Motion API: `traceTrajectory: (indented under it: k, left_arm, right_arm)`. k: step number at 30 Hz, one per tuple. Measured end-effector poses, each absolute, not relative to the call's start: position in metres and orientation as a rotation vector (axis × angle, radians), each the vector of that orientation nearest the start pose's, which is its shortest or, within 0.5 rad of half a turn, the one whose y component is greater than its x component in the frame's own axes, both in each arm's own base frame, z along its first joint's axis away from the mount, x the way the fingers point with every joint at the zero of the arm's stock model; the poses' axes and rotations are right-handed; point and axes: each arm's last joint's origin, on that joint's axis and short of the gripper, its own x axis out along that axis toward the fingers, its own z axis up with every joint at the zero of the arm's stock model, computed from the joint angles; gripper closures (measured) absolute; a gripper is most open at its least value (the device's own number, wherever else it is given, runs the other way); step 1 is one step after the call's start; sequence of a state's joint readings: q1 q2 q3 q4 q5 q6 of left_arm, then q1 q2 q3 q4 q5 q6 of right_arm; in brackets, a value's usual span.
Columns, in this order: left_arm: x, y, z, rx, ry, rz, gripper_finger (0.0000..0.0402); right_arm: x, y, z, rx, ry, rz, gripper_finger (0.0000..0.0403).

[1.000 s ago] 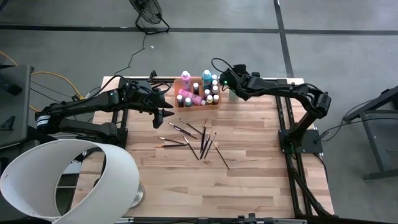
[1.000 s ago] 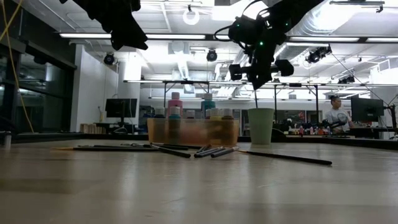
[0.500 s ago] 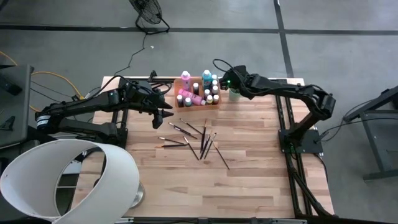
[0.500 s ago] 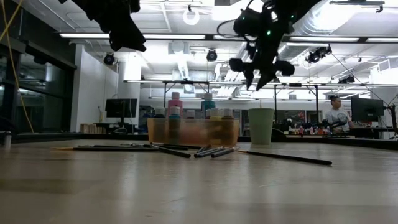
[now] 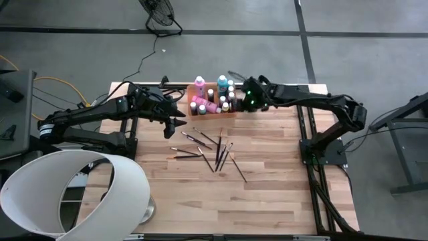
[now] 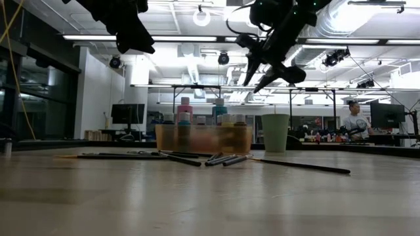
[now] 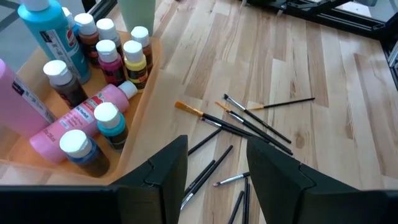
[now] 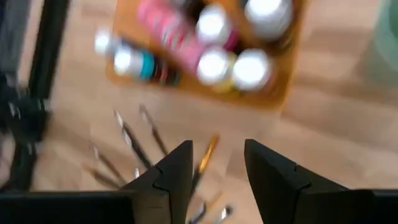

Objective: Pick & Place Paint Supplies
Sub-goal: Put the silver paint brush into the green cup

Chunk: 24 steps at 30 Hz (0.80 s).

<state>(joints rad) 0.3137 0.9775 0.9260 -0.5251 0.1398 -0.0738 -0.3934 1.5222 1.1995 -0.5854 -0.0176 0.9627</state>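
Your right gripper [image 5: 242, 102] hangs over the orange tray [image 5: 200, 114], fingers [image 8: 177, 171] parted, holding nothing. The paint bottles [image 5: 211, 97] stand and lie inside that translucent tray; thin paintbrushes [image 5: 217, 154] lie scattered on the wooden table [image 5: 267, 187] in front of it. Your left gripper [image 5: 179, 124] hovers beside the tray, above the nearest brushes, fingers [image 7: 165, 168] apart and empty. Bare planks lie open toward the near edge.

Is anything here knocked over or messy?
Yes: one pink paint bottle lies on its side in the orange tray while the others stand upright, and the paintbrushes lie scattered across the wooden table.
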Motion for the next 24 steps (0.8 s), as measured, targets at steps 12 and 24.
traceTrajectory:
  k: [12, 24]
  left_arm:
    - [0.192, 0.058, 0.317, -0.184, 0.559, 0.185, 0.0240]
    - [0.191, 0.058, 0.315, -0.190, 0.585, 0.186, 0.0240]
  right_arm:
    - [0.307, -0.060, 0.262, 1.231, 0.698, -0.875, 0.0265]
    - [0.337, -0.018, 0.206, 1.392, 0.702, -1.129, 0.0265]
